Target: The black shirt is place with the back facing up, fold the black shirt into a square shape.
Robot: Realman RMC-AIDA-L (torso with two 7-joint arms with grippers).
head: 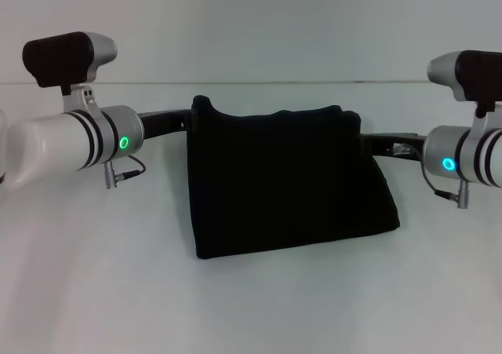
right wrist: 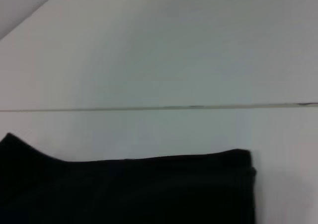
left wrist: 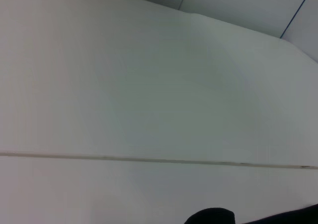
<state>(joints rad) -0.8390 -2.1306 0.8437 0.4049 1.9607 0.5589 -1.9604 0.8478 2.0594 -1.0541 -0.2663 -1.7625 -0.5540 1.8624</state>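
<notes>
The black shirt [head: 282,189] is folded into a broad block in the middle of the white table [head: 251,307]. Its near edge lies on the table and its far edge is raised. My left gripper [head: 188,120] reaches in from the left to the shirt's far left corner and holds that peak up. From the right, my right gripper [head: 367,140] holds the far right corner. The fingertips merge with the dark cloth. The right wrist view shows the shirt's [right wrist: 124,189] folded top edge. In the left wrist view only a small dark piece of the shirt [left wrist: 213,216] shows.
A seam crosses the table behind the shirt. Bare white table surface lies in front of the shirt and on both sides under the arms.
</notes>
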